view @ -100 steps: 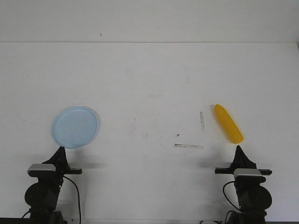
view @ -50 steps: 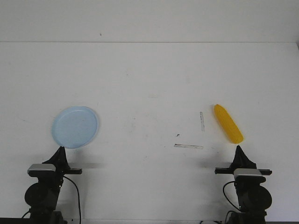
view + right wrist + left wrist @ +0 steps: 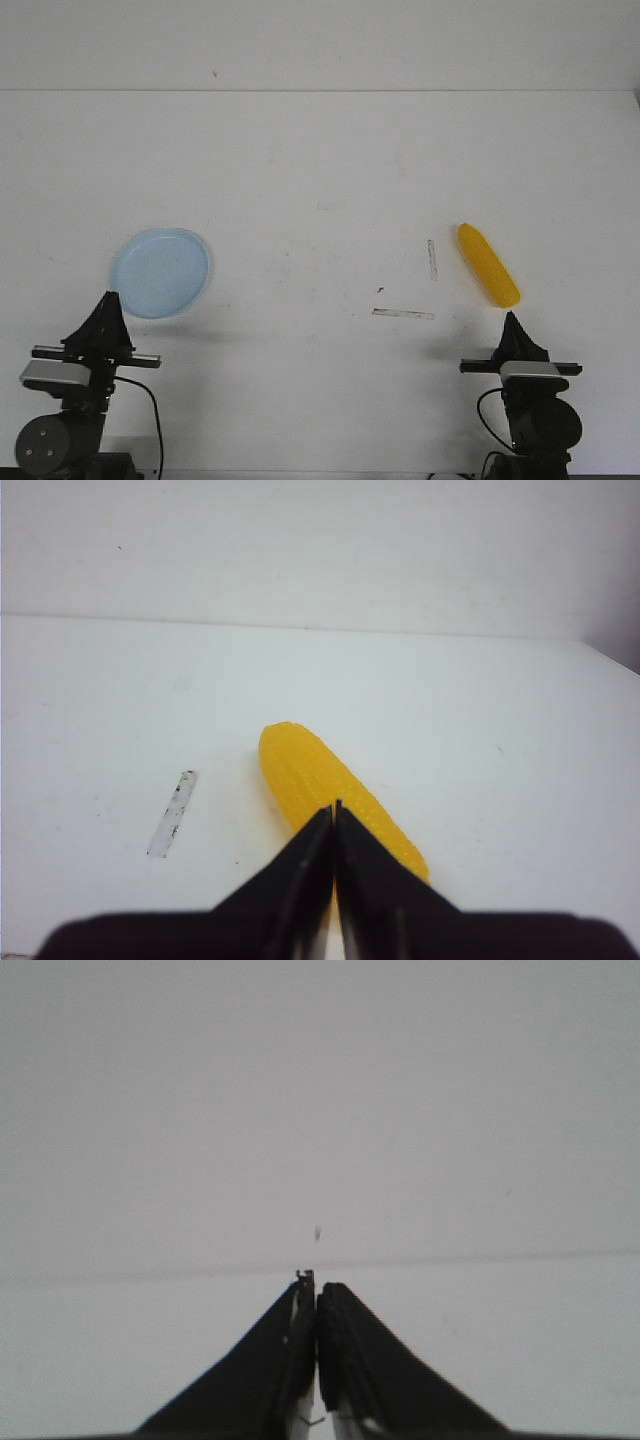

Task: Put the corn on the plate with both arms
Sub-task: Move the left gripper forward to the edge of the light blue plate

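White desk, lightly scuffed, runs from the near edge to a pale back wall.

Corn: lies flat on the desk, right half, angled so its far tip points left and its near tip points right. Bright yellow, kernel rows visible in the right wrist view. Nothing touches it. Two thin grey tape-like marks sit just left of it: a short one running near-to-far, and a longer one lying left-to-right, nearer the robot.

Plate: pale blue, round, on the left half of the desk, well apart from the corn. Nothing on it.

Right pincer: at the near right, tip pointing away from the robot, just short of the corn's near end. Right wrist view shows the two black fingers pressed together, closed on nothing, with the corn directly beyond them. Whether the tip touches the cob cannot be told; the front view suggests a small gap.

Left pincer: at the near left, its tip close to the plate's near-left rim, seen against the desk just beside it. It sits higher in the front view and further left than half a second ago, when the tip stood near the plate's near edge. Left wrist view shows the fingers meeting at the tip, closed and holding nothing; that camera sees only bare desk and wall.
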Controlling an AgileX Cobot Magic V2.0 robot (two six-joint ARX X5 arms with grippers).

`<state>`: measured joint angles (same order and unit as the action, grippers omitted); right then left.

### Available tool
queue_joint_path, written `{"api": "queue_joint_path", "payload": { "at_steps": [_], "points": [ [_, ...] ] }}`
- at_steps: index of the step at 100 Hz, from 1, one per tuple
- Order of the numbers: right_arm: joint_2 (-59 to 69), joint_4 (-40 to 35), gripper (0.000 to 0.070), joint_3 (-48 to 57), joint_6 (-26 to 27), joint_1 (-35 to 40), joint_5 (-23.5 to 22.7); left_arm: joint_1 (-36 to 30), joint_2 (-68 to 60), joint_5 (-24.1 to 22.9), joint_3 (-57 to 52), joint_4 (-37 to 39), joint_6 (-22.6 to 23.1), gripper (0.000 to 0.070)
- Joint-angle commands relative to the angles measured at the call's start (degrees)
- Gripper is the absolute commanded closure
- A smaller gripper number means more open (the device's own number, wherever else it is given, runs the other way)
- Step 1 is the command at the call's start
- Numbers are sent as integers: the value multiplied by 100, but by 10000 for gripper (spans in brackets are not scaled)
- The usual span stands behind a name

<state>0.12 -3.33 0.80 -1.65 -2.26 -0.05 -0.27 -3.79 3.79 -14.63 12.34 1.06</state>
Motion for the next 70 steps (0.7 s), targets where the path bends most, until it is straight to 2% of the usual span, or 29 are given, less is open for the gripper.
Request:
{"api": "queue_joint_path", "payload": {
  "at_steps": [1, 19, 33, 43, 50, 56, 70],
  "points": [
    [-4, 76, 694, -7, 72, 4, 4, -2, -278, 57, -658, -181, 328, 636],
    [-4, 76, 694, -7, 72, 4, 2, 0, -1462, 48, -2177, -1683, 323, 462],
    [-4, 76, 694, -7, 72, 4, 2, 0, -2142, 48, -2680, -2090, 170, 300],
    [-4, 76, 694, -7, 72, 4, 4, 0, -2516, 48, -2828, -2131, -308, 169],
    [-4, 76, 694, -7, 72, 4, 2, 2, -2806, 48, -2970, -2271, -837, 78],
    [-4, 76, 694, -7, 72, 4, 2, 13, -3049, 50, -3154, -2514, -984, 51],
    [-4, 76, 694, -7, 72, 4, 4, 173, -3829, 48, -3805, -3357, -763, 49]
  ]
}}
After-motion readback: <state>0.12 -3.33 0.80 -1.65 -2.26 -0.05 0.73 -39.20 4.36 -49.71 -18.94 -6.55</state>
